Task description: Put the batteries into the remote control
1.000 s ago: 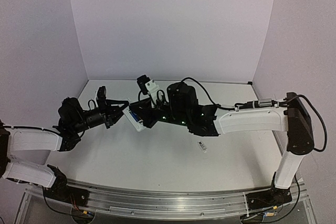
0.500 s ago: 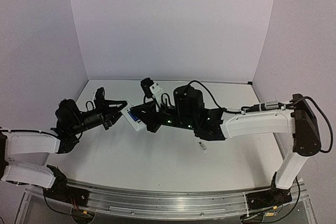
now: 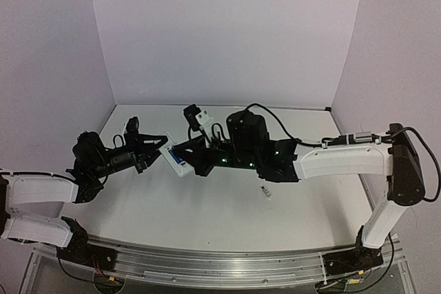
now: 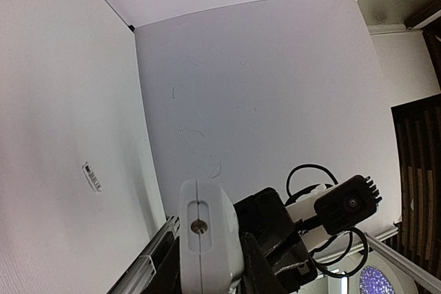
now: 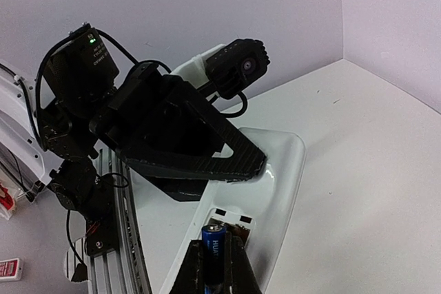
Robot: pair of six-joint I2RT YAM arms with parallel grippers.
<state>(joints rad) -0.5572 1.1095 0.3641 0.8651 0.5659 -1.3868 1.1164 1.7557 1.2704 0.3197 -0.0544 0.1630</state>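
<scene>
The white remote control [image 3: 176,160] is held tilted above the table by my left gripper [image 3: 162,146], which is shut on its end; in the left wrist view the remote's end [image 4: 207,225] sits between the dark fingers [image 4: 258,266]. My right gripper [image 3: 189,154] is shut on a blue battery [image 5: 214,249], whose pale tip is at the open battery recess [image 5: 238,219] on the remote's back [image 5: 279,170]. A strip of blue [image 3: 177,159] shows on the remote from above. I cannot find the second battery.
The small white cover piece [image 3: 265,193] lies on the table right of the grippers and also shows in the left wrist view [image 4: 91,176]. The left gripper's black finger [image 5: 207,146] lies across the remote just beyond the recess. Walls close the table at the back and both sides.
The left gripper has shifted only slightly with the remote. The right arm has followed, keeping the battery at the recess.
</scene>
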